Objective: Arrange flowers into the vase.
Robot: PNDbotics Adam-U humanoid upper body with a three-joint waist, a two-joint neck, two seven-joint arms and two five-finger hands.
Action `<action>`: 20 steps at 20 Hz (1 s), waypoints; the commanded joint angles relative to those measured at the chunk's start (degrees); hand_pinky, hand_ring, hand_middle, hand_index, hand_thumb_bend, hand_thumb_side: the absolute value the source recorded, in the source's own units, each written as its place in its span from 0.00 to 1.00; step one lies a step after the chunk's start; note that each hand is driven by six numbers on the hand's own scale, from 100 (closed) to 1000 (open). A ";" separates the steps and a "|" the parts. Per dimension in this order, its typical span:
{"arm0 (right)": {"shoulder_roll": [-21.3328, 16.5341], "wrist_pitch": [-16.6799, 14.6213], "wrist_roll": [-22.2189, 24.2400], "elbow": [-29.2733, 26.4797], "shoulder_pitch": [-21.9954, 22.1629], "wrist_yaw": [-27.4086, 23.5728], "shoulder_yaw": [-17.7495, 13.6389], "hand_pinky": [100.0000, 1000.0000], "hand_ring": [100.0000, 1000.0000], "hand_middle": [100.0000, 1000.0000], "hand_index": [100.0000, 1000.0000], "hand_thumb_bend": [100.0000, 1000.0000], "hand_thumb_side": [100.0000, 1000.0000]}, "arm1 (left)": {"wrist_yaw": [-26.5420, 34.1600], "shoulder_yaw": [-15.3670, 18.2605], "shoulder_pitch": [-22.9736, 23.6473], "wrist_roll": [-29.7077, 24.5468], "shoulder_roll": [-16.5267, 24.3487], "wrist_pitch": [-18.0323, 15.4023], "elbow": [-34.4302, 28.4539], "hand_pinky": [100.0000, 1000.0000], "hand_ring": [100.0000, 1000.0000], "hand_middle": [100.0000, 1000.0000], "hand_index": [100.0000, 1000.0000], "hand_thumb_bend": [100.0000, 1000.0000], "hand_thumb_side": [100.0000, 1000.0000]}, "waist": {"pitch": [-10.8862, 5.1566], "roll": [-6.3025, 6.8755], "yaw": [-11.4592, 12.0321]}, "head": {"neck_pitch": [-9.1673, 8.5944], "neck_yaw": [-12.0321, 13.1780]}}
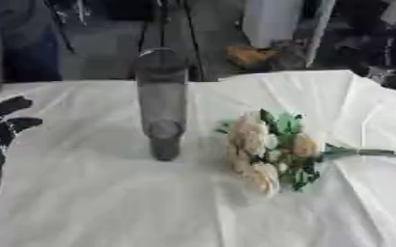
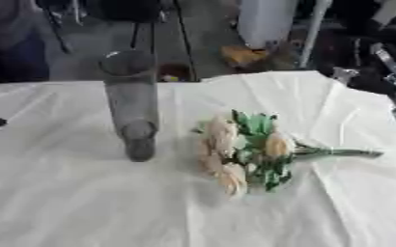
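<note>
The tall, narrow vase (image 1: 161,103) could tip if the bouquet (image 1: 269,149) knocks it; the left robot hand (image 1: 3,125) rests released, holding nothing.

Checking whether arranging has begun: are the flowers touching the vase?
Apart. The left eye view shows bare white cloth between the upright vase and the flowers lying on their side.

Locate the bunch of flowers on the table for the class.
The bunch of flowers lies flat on the white tablecloth, right of the upright glass vase, stems pointing right.
</note>
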 commanded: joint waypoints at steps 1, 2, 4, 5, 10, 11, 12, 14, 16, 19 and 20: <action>-1.37 -0.09 0.15 -0.27 -0.64 -0.28 -0.45 0.71 0.59 0.57 0.77 0.70 0.45 | 0.04 0.59 -0.38 -0.06 1.64 -0.11 -0.65 0.86 0.67 0.78 0.85 1.00 0.92 | -0.68 0.08 -0.10 | 0.33 0.15; -1.37 -0.12 0.16 -0.27 -0.65 -0.29 -0.45 0.71 0.59 0.57 0.77 0.70 0.45 | 0.04 0.59 -0.37 -0.08 1.63 -0.14 -0.69 0.86 0.67 0.78 0.85 1.00 0.92 | -0.67 0.08 -0.10 | 0.40 0.12; -1.39 -0.15 0.23 -0.25 -0.59 -0.31 -0.44 0.71 0.59 0.57 0.77 0.70 0.45 | 0.05 0.63 -0.32 -0.05 1.64 -0.10 -0.64 0.86 0.67 0.78 0.85 1.00 0.92 | -0.66 0.09 -0.09 | 0.37 0.09; -1.40 -0.16 0.26 -0.21 -0.58 -0.30 -0.44 0.71 0.59 0.57 0.77 0.70 0.45 | 0.05 0.62 -0.32 -0.04 1.65 -0.10 -0.62 0.86 0.67 0.78 0.85 1.00 0.92 | -0.65 0.08 -0.09 | 0.43 0.09; -1.72 -0.27 0.51 0.08 -0.42 0.47 -0.31 0.72 0.60 0.57 0.77 0.74 0.42 | 0.06 0.59 -0.29 -0.08 1.62 -0.10 -0.56 0.86 0.67 0.78 0.85 1.00 0.92 | -0.61 0.05 -0.13 | 0.58 -0.01; -1.78 -0.32 0.68 0.17 -0.39 1.06 -0.23 0.72 0.60 0.57 0.77 0.74 0.41 | 0.07 0.58 -0.27 -0.10 1.60 -0.12 -0.55 0.86 0.67 0.78 0.85 1.00 0.92 | -0.62 0.05 -0.13 | 0.69 -0.04; -1.78 -0.39 0.81 0.25 -0.40 1.54 -0.24 0.72 0.60 0.57 0.77 0.74 0.41 | 0.07 0.58 -0.25 -0.11 1.60 -0.13 -0.55 0.86 0.67 0.78 0.85 1.00 0.92 | -0.62 0.04 -0.13 | 0.75 -0.06; -1.74 -0.49 0.89 0.33 -0.41 2.08 -0.31 0.72 0.60 0.57 0.77 0.74 0.41 | 0.08 0.58 -0.23 -0.13 1.59 -0.15 -0.55 0.86 0.67 0.78 0.85 1.00 0.92 | -0.62 0.04 -0.13 | 0.79 -0.07; -2.25 -0.05 1.47 1.28 0.41 2.85 0.60 0.74 0.65 0.64 0.82 0.80 0.25 | 0.06 0.51 -0.29 -0.19 1.65 -0.12 -0.50 0.86 0.67 0.78 0.85 1.00 0.92 | -0.53 -0.08 0.08 | 0.70 -0.30; -2.78 0.29 3.91 3.44 0.79 5.34 3.02 0.74 0.67 0.65 0.83 0.78 0.22 | 0.05 0.53 -0.15 -0.20 1.69 -0.07 -0.33 0.86 0.67 0.78 0.85 1.00 0.92 | -0.57 -0.09 0.09 | 0.79 -0.38; -2.80 0.22 4.83 3.98 0.74 6.27 3.02 0.75 0.67 0.66 0.84 0.78 0.22 | 0.05 0.54 -0.11 -0.19 1.69 -0.08 -0.31 0.86 0.67 0.78 0.85 1.00 0.92 | -0.57 -0.09 0.06 | 0.90 -0.44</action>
